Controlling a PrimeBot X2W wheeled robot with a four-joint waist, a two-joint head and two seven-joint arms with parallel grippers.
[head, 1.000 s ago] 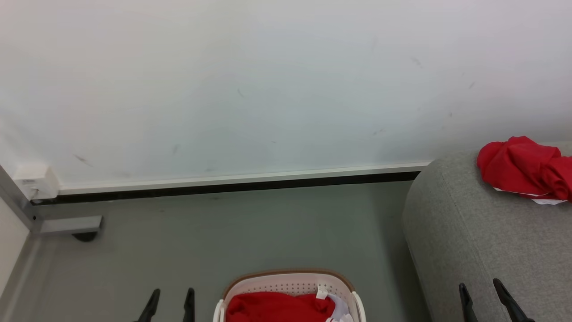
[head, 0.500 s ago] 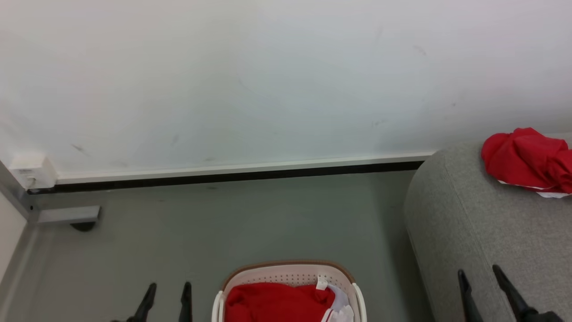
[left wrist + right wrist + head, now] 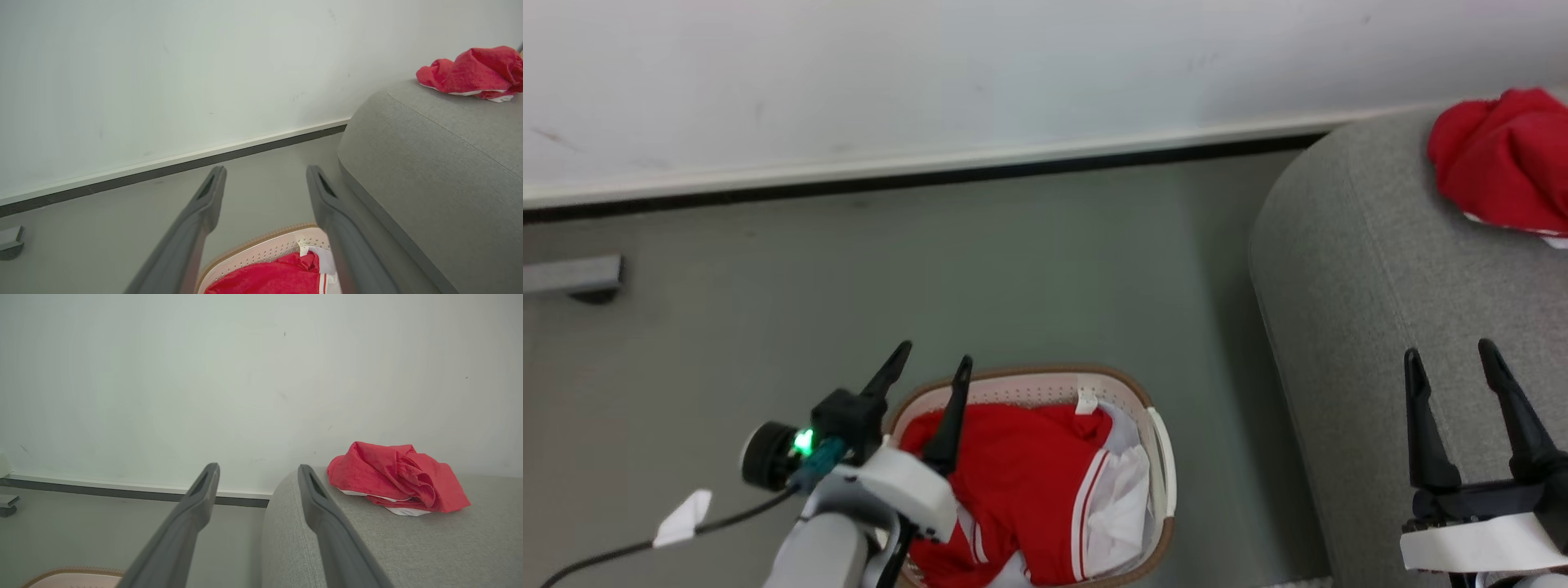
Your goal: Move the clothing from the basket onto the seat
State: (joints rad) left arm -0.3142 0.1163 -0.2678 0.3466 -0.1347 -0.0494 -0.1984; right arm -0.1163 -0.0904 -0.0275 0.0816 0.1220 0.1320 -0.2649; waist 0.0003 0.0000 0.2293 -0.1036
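The head camera has tipped down, so the whole scene sits higher in frame. The things themselves have not shifted. Against the laundry basket [image 3: 1045, 374], though, the left tool [image 3: 935, 353] has come closer. Its two dark fingers, spread wide and holding nothing, now stand above the basket's left rim, one crossing the red garment [image 3: 1021, 482] with white stripes that lies in the basket on the floor [image 3: 1013, 269]. This looks like a reach for the next pickup, not yet a grasp. The right tool [image 3: 1447, 349], also spread and empty, hovers over the grey sofa [image 3: 1356, 286] at its rounded end. A second red garment [image 3: 1503, 155] lies bunched farther back on the sofa, near the wall [image 3: 931, 73]. Bare floor separates the basket from the sofa's edge, leaving room to lift and swing right
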